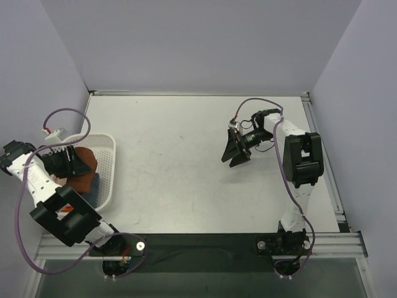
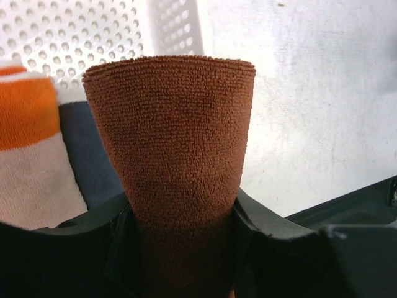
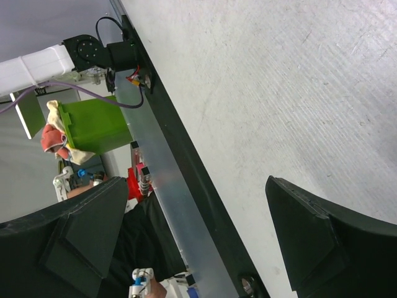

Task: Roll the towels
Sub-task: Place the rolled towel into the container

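Note:
My left gripper [image 1: 79, 162] is shut on the rust-brown towel [image 2: 173, 161], held over the white lattice basket [image 1: 108, 162] at the table's left. The towel also shows in the top view [image 1: 88, 161], hanging from the jaws. In the left wrist view the peach-orange towel [image 2: 28, 152] and the slate-blue towel [image 2: 90, 155] lie in the basket beside it. The blue towel also shows in the top view [image 1: 93, 191]. My right gripper [image 1: 236, 156] is open and empty, hovering above the bare table at the right.
The basket's perforated wall [image 2: 93, 31] rises behind the towels. The metal rail [image 1: 205, 243] runs along the table's near edge. A green box [image 3: 96, 124] sits off the table, beyond the rail, in the right wrist view.

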### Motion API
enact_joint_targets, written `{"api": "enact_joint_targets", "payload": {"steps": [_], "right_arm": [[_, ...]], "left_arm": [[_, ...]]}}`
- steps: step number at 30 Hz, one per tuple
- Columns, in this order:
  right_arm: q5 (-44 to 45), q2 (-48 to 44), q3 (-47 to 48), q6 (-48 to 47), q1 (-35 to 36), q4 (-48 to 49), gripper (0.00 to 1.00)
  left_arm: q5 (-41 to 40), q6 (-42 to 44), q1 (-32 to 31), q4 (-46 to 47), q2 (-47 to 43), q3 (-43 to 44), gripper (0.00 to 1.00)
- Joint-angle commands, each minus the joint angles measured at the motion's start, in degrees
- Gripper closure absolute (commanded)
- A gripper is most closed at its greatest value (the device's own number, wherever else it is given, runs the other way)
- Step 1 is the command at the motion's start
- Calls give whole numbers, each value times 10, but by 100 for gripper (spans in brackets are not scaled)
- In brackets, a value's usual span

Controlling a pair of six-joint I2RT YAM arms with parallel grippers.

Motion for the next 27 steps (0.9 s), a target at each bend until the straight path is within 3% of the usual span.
{"api": "enact_joint_targets", "payload": {"steps": [1,8,12,25,27], "right_arm": [[-8,-12,21,-11,-1,-43,0],[4,-5,14,-15,-1,-44,0],[6,-2,8,-19,-1,-43,0],[16,8,6,-25,-5,-43,0],[18,12,6,-28,-6,-43,0]], "left_arm": [[-2,30,23,-31,17,-9,100],[-37,-58,10,75,-7,-91,100],[-59,-126,-1,99,22,-97,100],[-99,-195,-52,168,113,-129,100],[-140,-221,-60,181,121,-133,100]]}}
